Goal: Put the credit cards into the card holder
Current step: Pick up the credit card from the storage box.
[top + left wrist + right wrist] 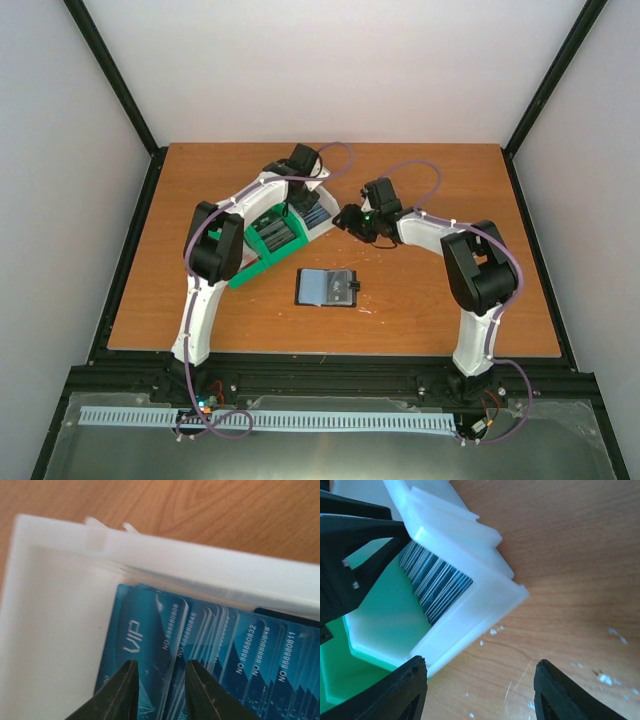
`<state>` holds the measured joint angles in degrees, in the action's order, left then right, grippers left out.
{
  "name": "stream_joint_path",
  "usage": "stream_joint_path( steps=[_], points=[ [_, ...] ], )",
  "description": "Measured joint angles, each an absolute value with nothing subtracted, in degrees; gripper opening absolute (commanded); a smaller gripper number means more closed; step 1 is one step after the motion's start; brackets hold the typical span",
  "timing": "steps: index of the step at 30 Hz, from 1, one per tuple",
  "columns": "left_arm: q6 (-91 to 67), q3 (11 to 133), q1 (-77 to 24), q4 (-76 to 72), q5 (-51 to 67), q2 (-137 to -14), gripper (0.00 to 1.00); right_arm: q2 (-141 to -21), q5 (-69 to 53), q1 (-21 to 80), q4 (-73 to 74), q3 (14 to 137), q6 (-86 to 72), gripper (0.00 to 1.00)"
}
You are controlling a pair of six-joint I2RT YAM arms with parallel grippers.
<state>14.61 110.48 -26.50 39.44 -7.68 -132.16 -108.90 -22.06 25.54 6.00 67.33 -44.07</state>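
- Left gripper [160, 692] is down in the white end of the bin [55, 630], jaws narrow around the front blue credit cards [145, 640], bottom centre of its wrist view. Clamped or not, I cannot tell.
- Right gripper [480, 692] gapes wide at the bin's corner.
- Card holder [327, 287] lies open, centre of the overhead view.

The top view looks down from above and behind the arm bases [197, 372], far enough to take in the whole worktop [420, 310]. The left wrist view sits very close, pointing into the white end of the bin [200, 562] at the blue cards [145, 650]. The right wrist view, equally close, faces that same bin end from outside; all three views share it.
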Motion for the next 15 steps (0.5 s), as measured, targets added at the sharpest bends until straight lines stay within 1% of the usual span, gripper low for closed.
stream_joint_path(
  steps=[6,11,15],
  points=[
    [15.38,112.86,-26.13,39.33,-8.69,-132.92,0.26,-113.23,-21.8,26.04,4.23,70.37,-45.95,0.59],
    [15.7,113.01,-25.98,39.44,-8.29,-133.51,0.31,-115.87,-21.54,26.37,4.12,72.03,-46.52,0.62],
    [16.1,113.01,-25.98,39.46,-7.73,-134.06,0.31,-116.64,-21.41,26.41,4.32,72.64,-46.59,0.63]
  ],
)
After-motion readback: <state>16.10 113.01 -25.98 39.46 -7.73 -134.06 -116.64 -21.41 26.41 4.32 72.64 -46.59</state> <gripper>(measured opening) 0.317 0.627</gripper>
